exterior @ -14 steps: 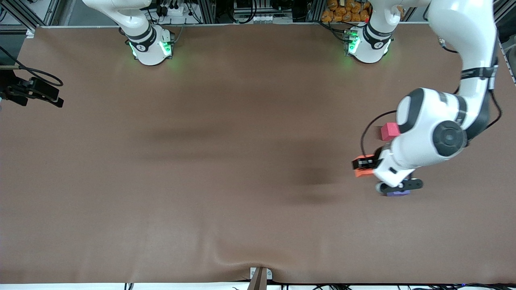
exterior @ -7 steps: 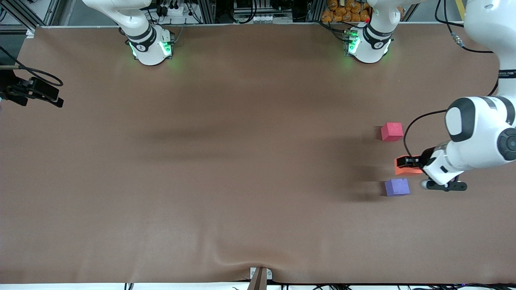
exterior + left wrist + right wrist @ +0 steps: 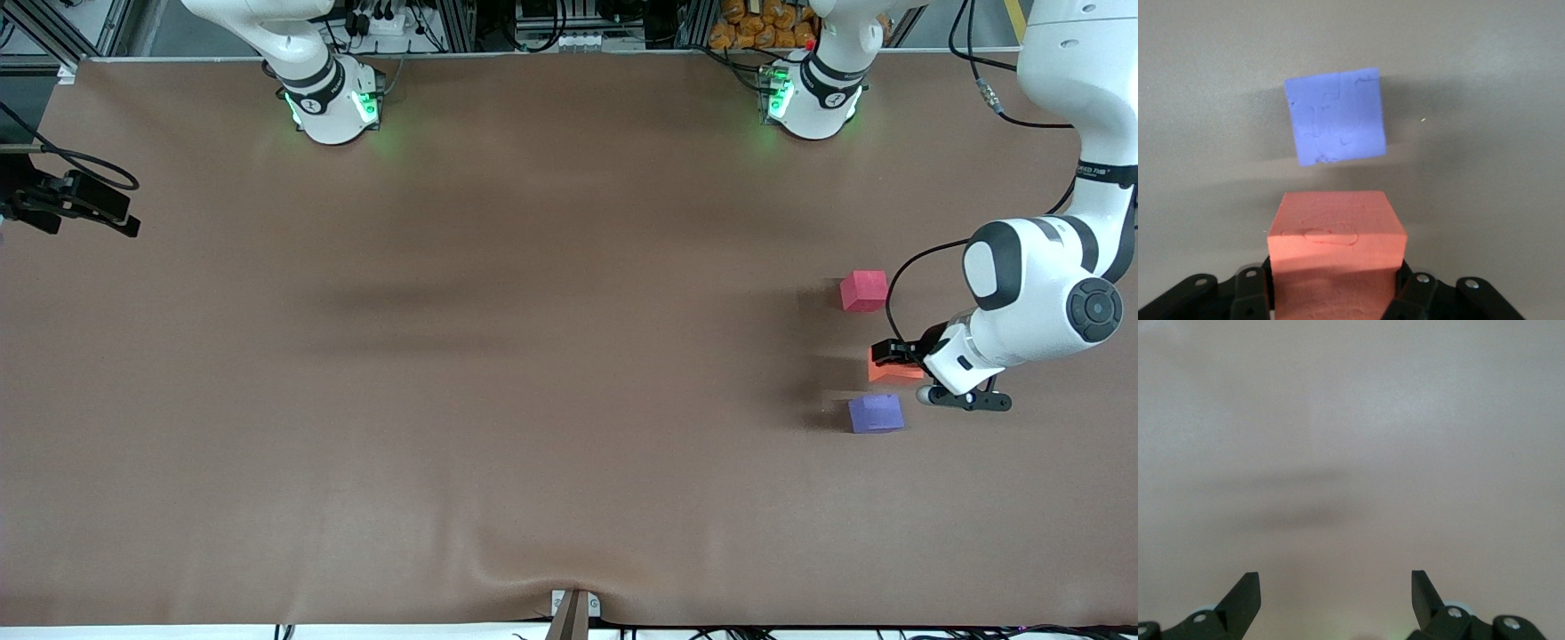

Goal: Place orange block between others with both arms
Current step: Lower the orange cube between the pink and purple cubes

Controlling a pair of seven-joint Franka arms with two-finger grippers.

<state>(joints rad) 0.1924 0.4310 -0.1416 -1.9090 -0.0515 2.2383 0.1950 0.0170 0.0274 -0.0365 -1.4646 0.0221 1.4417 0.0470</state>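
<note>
Just beside purple cube: orange block

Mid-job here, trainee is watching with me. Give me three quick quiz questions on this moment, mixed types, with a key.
1. True or false: the left gripper is shut on the orange block.
2. Which cube lies nearest the front camera? A) red-pink cube B) purple-blue cube C) the orange block
3. Fill in: the right gripper has its jaws ____ over bare table.

Key: 1 true; 2 B; 3 open.
</note>
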